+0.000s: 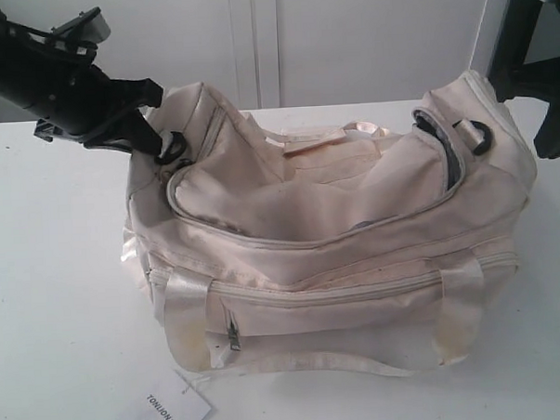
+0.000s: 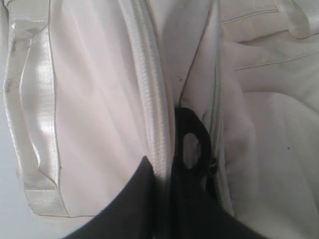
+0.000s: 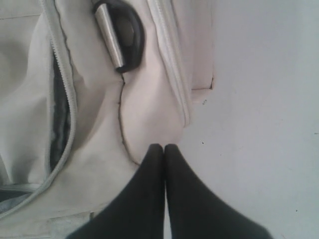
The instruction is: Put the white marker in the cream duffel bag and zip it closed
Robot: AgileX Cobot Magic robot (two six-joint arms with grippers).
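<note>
The cream duffel bag (image 1: pixel 338 254) lies in the middle of the white table (image 1: pixel 52 304), with its front pocket on the near side. The left gripper (image 1: pixel 156 141) rests on the piped seam (image 2: pixel 147 89) at the bag's left end, beside a dark ring (image 2: pixel 192 144). Whether it is pinching anything cannot be determined. The right gripper (image 3: pixel 164 149) is pressed together and empty at the bag's right end, where the zipper gapes over dark lining (image 3: pixel 60 114).

My left arm (image 1: pixel 42 76) reaching in from the upper left, angled downward, left gripper (image 1: pixel 158 146) tips down, its dark fingers (image 2: pixel 132 204) drawn close, grip unclear, my right arm (image 1: pixel 532 31) at the right edge, right gripper (image 3: pixel 164 149) pressed flat together, holding nothing
</note>
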